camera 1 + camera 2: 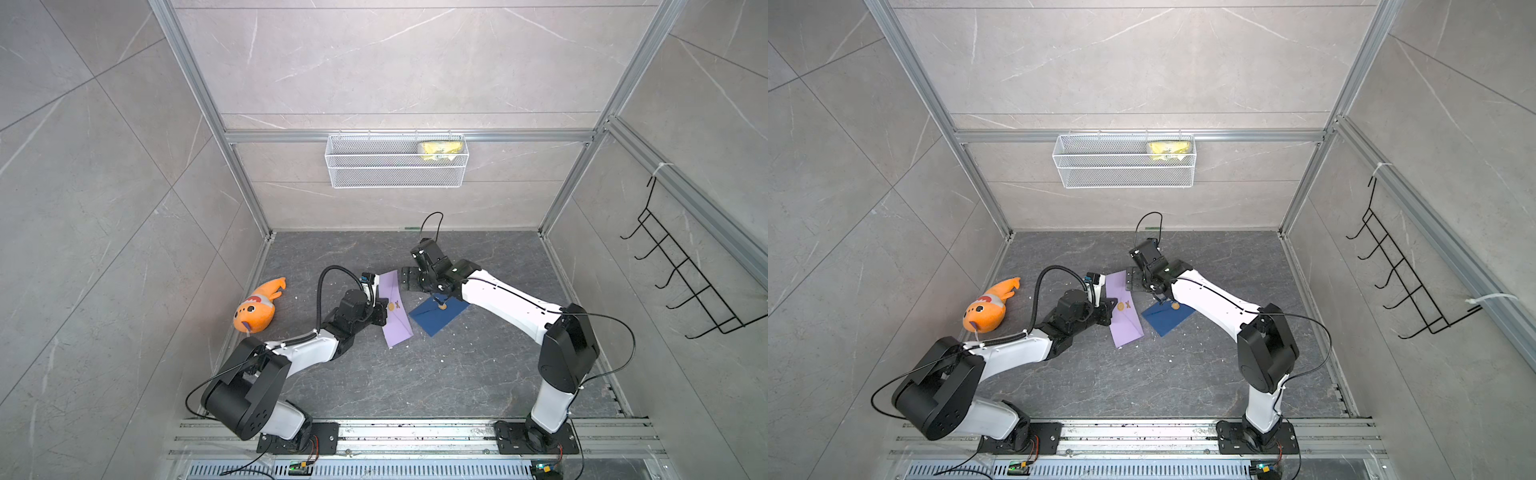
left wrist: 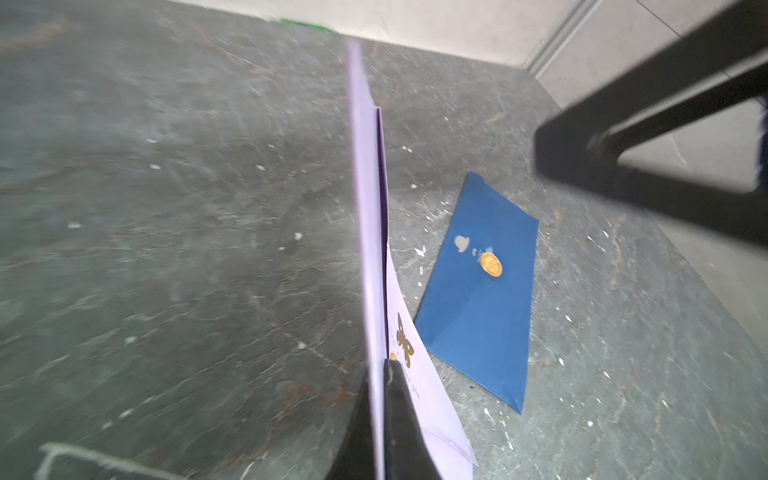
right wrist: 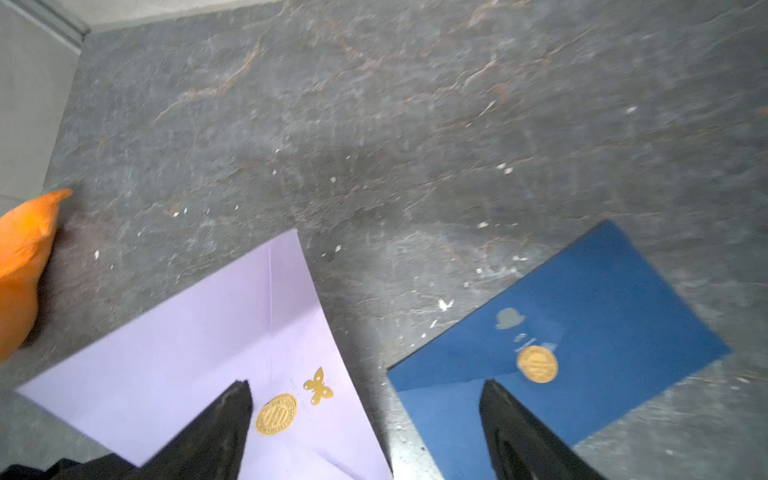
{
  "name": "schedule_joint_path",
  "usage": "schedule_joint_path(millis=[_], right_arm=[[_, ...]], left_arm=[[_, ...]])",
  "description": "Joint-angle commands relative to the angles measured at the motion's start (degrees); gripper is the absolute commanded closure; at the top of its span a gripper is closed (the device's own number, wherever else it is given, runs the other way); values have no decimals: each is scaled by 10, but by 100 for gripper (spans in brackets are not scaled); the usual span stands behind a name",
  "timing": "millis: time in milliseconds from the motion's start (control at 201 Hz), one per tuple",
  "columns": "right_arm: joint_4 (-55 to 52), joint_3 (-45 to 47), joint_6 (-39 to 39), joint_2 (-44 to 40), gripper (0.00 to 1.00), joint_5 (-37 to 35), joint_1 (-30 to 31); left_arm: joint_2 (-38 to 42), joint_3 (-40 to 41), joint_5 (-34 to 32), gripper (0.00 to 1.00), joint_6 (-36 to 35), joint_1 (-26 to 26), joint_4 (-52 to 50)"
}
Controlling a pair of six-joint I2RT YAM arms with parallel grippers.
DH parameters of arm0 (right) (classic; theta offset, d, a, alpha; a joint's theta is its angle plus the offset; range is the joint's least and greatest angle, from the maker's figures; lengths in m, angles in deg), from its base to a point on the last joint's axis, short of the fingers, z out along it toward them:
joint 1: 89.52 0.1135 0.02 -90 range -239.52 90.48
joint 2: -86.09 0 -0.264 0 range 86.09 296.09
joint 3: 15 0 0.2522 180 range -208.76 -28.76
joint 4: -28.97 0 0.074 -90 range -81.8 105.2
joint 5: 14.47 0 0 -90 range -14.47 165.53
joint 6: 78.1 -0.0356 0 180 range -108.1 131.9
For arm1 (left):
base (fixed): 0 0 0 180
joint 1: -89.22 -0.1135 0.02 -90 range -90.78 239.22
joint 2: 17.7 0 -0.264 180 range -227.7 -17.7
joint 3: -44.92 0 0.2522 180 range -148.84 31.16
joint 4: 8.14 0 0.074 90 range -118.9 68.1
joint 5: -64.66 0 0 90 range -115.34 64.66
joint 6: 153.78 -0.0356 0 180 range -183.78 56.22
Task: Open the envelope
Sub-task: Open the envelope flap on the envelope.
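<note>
Left gripper [image 2: 382,368] is clamped tight on the purple envelope [image 1: 395,311], pinching one long edge, just left of centre in both top views. The paper is tipped up off the dark tabletop [image 1: 457,374]; whether its lower corner touches down, I can't tell. Right gripper [image 3: 365,386] hangs above, jaws spread wide and holding nothing. One finger is over the purple flap beside the gold seal [image 3: 275,414], its partner over the blue envelope [image 1: 438,318], which lies flat just right of the purple one.

There's the danger: come straight down like that and it may nip the wrong envelope, or drag both. The seal looks stuck fast, so a hard pull could tear the flap or yank the paper out of that thin pinch. A push from above might simply fold it.

Room? Plenty of open tabletop at lower centre. The orange plush fish [image 1: 257,307] sits well off at the left. The two wrists are close, and that's the tight spot.
</note>
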Motion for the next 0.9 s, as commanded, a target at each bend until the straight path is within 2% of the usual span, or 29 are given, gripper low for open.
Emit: schedule_joint_path(millis=[0,194,279,538,891], right_arm=[[20,-51,1,26,14,48,8],[25,-86,5,45,17,77,17],[37,-96,4,45,19,95,19],[13,-149,25,76,28,82,42],[-21,-188,67,94,31,42,51]], left_arm=[[63,33,-101,100,-23,3,56],[173,101,-175,100,-14,4,74],[193,109,-180,100,-13,5,71],[156,79,-127,100,-21,20,49],[122,49,-103,100,-19,20,22]])
